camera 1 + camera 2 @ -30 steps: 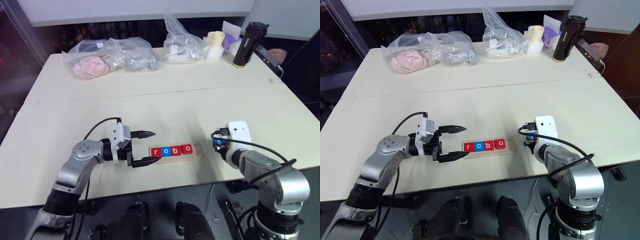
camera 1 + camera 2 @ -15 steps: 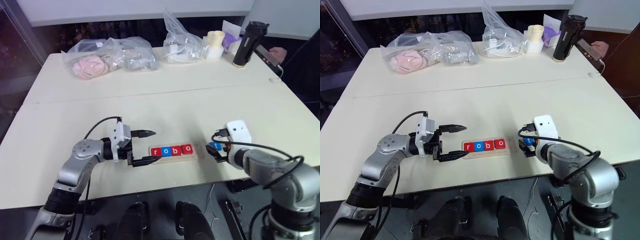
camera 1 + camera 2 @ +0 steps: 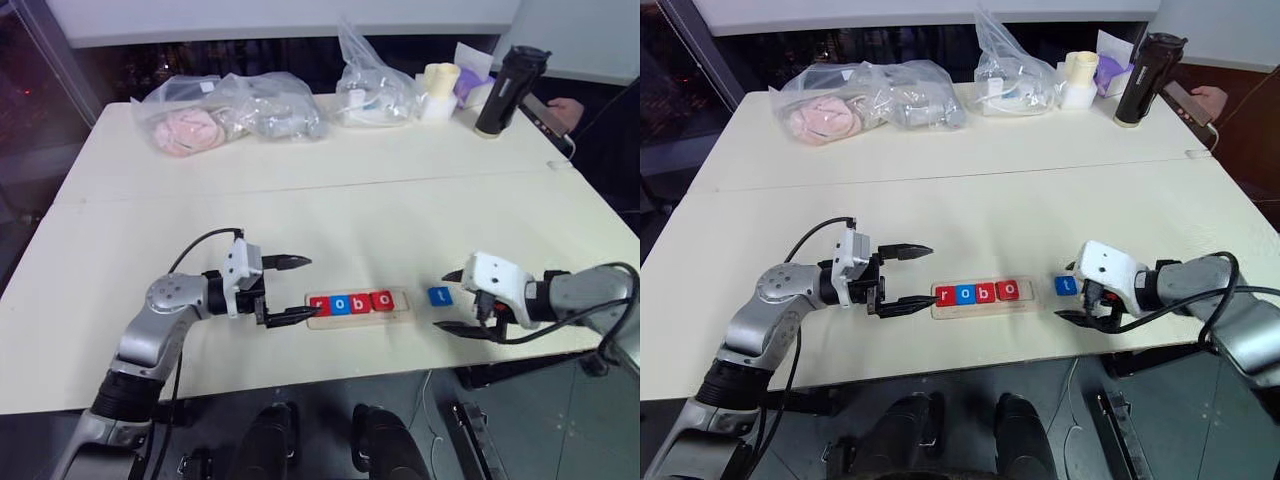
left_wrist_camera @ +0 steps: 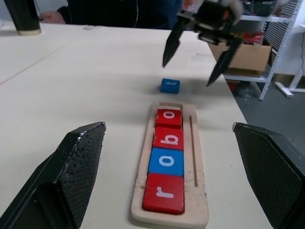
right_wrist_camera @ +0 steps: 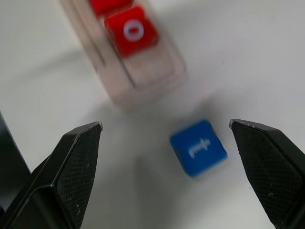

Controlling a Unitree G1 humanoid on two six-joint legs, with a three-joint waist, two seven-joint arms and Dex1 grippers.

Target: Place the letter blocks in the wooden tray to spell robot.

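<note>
The wooden tray lies near the table's front edge. It holds letter blocks reading r, o, b, o, and its right end is bare. A blue t block lies flat on the table just right of the tray. My right gripper stands open above the t block, not touching it. At the tray's left end my left gripper is open and level, pointing along the tray.
Clear plastic bags of items, a cream cup and a black bottle line the table's far edge. A person's hand holds a phone at the back right. The tray sits close to the front edge.
My right gripper has opened and rolled over, leaving the blue t block on the table right of the tray. The left gripper stayed still.
</note>
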